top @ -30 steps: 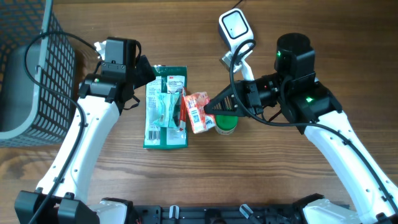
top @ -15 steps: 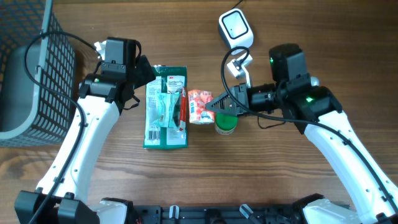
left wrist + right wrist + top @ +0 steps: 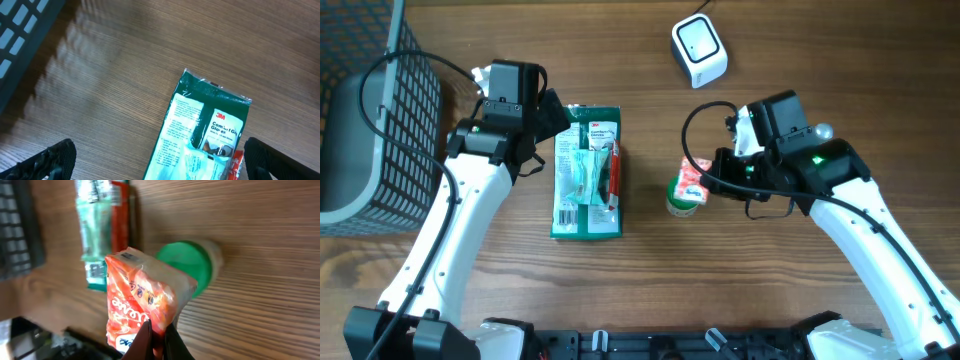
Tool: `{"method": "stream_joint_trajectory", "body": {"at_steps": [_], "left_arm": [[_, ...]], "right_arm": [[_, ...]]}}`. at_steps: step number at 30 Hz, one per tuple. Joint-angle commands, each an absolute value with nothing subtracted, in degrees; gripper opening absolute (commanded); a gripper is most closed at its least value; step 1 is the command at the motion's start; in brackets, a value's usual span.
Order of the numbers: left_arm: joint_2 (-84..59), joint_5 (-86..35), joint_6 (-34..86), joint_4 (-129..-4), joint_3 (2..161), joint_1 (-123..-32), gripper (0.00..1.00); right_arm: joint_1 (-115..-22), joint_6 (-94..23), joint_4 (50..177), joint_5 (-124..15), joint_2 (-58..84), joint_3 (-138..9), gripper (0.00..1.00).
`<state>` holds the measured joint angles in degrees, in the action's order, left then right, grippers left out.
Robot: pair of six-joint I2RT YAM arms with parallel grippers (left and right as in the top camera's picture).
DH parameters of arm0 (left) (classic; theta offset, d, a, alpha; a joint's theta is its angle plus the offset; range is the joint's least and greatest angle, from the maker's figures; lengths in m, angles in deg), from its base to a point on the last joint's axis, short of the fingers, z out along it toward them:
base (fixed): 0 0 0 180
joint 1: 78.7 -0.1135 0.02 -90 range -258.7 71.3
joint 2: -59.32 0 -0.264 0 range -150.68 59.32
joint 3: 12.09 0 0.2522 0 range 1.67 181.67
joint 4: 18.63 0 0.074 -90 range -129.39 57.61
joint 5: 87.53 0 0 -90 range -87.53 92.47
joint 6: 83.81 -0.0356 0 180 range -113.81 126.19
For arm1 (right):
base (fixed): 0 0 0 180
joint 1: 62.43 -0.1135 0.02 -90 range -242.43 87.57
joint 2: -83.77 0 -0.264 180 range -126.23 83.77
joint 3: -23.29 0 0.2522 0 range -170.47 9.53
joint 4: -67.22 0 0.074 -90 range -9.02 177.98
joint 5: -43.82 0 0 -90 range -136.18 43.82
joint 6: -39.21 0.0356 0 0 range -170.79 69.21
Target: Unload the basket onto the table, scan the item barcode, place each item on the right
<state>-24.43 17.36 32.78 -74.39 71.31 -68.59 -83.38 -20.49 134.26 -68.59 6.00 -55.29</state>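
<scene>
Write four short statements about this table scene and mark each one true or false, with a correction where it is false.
1. The right claw is shut on the orange pouch. True.
2. The left claw grips the green glove pack. False: it stands open above the pack and holds nothing.
3. The white scanner lies inside the wire basket. False: it sits on the bare table, well apart from the basket.
4. In the overhead view, the held pouch overlaps a green-lidded jar. True.
</scene>
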Motion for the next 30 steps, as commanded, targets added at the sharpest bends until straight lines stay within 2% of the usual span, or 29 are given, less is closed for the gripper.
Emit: {"method": "stream_joint_trajectory", "body": {"at_steps": [1, 26, 30], "left_arm": [[-24.7, 17.2, 31.9, -74.3, 71.1, -68.9, 1.00], [-24.7, 17.2, 31.9, -74.3, 71.1, -68.9, 1.00], [-24.7, 17.2, 31.9, -74.3, 71.1, -68.9, 1.00]], "right_arm": [[-83.5, -20.8, 134.6, -63.7, 6.4, -55.2, 0.04], [-83.5, -20.8, 133.5, -60.0, 6.3, -53.4, 0.04], [-83.5, -26.3, 134.1, -60.2, 6.3, -57.3, 0.04]]}}
